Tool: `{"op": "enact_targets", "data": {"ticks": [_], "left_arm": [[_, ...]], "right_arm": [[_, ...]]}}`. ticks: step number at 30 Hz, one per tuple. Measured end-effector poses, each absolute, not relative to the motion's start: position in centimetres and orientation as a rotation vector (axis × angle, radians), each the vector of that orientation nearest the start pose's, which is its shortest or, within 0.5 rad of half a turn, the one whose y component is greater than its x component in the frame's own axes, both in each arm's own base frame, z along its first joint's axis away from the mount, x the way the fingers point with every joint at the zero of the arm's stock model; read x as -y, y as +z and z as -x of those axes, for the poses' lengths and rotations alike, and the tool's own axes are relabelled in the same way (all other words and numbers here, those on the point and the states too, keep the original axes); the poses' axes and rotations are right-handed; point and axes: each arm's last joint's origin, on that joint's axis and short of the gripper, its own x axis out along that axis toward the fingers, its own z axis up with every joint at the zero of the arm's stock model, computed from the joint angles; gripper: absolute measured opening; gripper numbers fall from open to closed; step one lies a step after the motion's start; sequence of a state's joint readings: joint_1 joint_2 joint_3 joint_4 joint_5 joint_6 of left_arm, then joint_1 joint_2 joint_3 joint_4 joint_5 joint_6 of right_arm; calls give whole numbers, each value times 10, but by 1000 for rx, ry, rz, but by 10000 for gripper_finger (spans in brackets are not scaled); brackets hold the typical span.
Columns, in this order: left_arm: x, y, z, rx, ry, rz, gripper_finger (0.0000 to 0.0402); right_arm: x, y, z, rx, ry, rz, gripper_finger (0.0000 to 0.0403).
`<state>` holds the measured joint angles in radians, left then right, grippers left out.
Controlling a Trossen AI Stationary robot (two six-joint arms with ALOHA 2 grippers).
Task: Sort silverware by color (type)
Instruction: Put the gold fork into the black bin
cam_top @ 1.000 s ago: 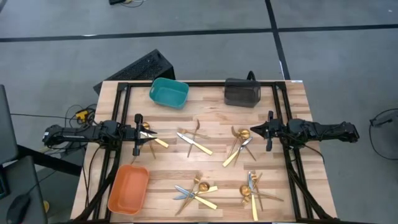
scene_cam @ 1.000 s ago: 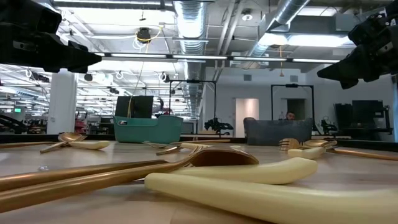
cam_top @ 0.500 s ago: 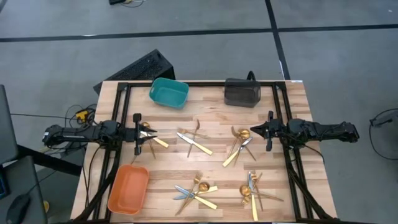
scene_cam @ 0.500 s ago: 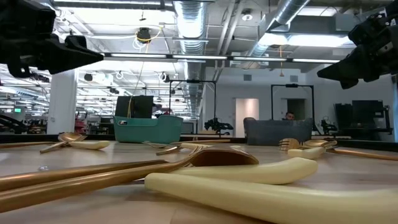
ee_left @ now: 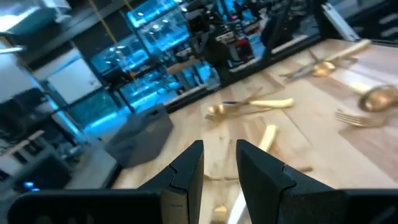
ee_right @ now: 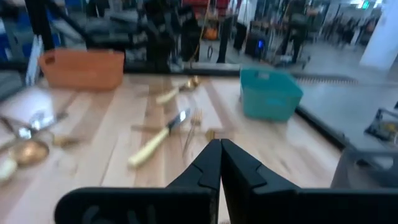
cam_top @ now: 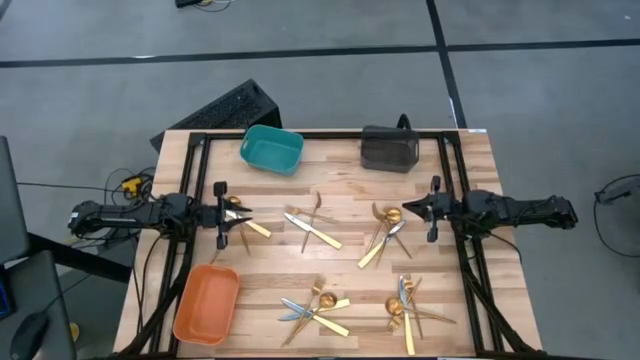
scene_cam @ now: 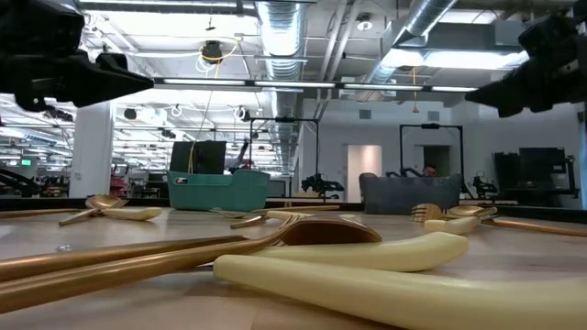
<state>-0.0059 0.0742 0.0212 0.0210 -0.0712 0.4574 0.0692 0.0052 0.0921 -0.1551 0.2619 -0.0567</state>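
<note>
The silverware lies on the wooden table in several loose heaps: a spoon and a pale-handled knife (cam_top: 255,227) by the left arm, knives and a fork (cam_top: 312,227) in the middle, spoons and a knife (cam_top: 384,232) by the right arm, and two heaps (cam_top: 316,308) (cam_top: 405,304) near the front edge. My left gripper (cam_top: 240,214) (ee_left: 219,163) hovers above the left pair, its fingers a little apart and holding nothing. My right gripper (cam_top: 404,211) (ee_right: 219,152) hangs shut and empty beside the right heap. In the low view both arms are well above the tabletop.
A teal bin (cam_top: 272,148) and a dark grey bin (cam_top: 389,148) stand at the far edge, and an orange bin (cam_top: 206,303) sits at the near left corner. A black frame (cam_top: 300,135) runs around the table. Bare wood shows between the heaps.
In the low view the right arm has risen a little in the last half second. The left arm shifted slightly before that and is still moving. No piece of silverware has moved.
</note>
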Motion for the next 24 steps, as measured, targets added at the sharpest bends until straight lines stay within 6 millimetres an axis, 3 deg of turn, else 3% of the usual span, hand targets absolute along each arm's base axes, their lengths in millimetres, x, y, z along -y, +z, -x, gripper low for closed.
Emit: {"op": "enact_targets", "data": {"ticks": [7,12,14,18,24], "left_arm": [[-2,180,-101,86,72,-521,87],[4,181,-100,144,-128,-428,87],[6,183,-100,171,-204,-351,87],[8,184,-99,177,-287,-217,87],[7,184,-99,168,-255,-157,87]], "right_arm": [[2,189,-91,31,-222,24,38],[3,201,-90,168,-224,-190,38],[3,201,-90,190,-222,-201,38],[3,187,-95,130,-225,-232,38],[7,166,-103,43,-339,-359,39]]}}
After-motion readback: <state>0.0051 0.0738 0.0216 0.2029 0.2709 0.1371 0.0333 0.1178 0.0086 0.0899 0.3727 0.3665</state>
